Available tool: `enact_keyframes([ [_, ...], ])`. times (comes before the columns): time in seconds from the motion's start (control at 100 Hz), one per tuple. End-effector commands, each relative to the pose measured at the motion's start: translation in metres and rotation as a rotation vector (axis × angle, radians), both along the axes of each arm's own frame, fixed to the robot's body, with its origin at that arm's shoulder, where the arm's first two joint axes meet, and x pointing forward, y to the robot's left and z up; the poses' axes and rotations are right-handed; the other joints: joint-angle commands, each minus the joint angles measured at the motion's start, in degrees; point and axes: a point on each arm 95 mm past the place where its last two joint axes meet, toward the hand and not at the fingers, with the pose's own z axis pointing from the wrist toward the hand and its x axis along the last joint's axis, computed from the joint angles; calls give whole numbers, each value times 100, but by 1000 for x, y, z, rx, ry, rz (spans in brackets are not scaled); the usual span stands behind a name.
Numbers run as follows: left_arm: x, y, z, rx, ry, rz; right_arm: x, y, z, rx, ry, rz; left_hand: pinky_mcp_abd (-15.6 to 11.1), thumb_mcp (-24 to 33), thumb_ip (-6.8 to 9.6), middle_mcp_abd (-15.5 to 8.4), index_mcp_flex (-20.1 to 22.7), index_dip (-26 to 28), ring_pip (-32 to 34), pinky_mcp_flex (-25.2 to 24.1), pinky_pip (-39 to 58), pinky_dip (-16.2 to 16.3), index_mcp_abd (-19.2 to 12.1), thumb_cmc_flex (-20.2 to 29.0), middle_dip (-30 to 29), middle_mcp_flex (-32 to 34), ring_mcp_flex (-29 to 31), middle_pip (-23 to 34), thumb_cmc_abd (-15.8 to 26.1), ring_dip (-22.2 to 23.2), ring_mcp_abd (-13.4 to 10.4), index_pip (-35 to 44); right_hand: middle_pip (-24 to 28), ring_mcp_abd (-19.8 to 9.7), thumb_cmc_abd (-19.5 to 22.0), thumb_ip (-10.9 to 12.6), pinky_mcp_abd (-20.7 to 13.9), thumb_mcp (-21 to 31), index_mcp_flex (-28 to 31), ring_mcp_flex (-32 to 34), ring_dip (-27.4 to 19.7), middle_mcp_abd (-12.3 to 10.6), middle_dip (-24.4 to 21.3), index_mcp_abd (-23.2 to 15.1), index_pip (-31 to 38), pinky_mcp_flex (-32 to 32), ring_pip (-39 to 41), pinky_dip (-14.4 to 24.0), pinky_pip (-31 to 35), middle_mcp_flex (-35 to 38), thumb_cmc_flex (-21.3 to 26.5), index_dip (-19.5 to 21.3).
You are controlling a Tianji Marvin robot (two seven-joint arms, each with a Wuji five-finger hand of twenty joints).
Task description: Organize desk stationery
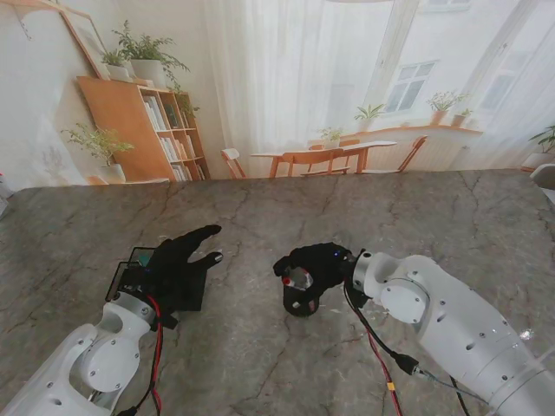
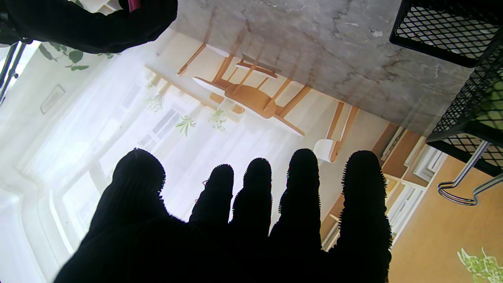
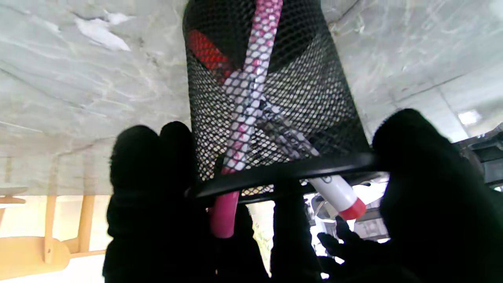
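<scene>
On the left of the stand view, the left hand (image 1: 178,264) hovers over the marble tabletop (image 1: 260,347) with its fingers (image 2: 255,188) spread apart and holding nothing; just beside and partly under it sits a black mesh tray (image 1: 130,269), whose wire walls also show in the left wrist view, with a metal clip-like piece near it that I cannot identify. Toward the centre, the right hand (image 1: 308,273) is closed around a black mesh pen cup (image 3: 271,98), thumb on one side of the rim and the other fingers on the opposite side. The cup holds a pink pen (image 3: 251,78) and a white marker with a red cap (image 3: 338,194), both poking out past the rim toward the palm. The risk I see lies here: the hold seems to sit at the rim rather than around the body, so any tilt while carrying could let the pens slide out, or the cup could pivot and slip. Bringing it leftward could also crowd the open left hand or knock the tray.
</scene>
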Motion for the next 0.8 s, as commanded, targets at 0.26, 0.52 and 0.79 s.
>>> enact_keyframes([
  [0.26,-2,-1,-3,-15,5,2,-9,0,-6,-92,66,25,-129,-7,-486,-16,110,46,56,-60,133,183,-89,145,20,69,79,-48,530,18,-60,48,-1384,3,709,27,687,150,-914,-303,110,80,-418,81,-803,-536,-365,562,227,-746,-127,-387],
  [0.52,-2,-1,-4,-23,8,3,-11,-1,-4,-130,66,32,-138,-20,-502,-39,126,45,58,-48,141,193,-95,290,19,81,100,-46,642,16,-68,53,-1860,185,835,2,965,141,-1323,-616,99,285,-493,251,-1063,-861,-653,684,75,-1392,-388,-452],
  [0.79,-2,-1,-4,-26,10,6,-11,-2,-1,-125,60,30,-134,-39,-509,-40,127,43,57,-40,150,200,-96,377,20,80,106,-45,667,15,-89,53,-2070,445,1135,-52,1472,115,-1221,-871,-158,332,-585,253,-1177,-1485,-1582,813,-470,-1452,-822,-486],
])
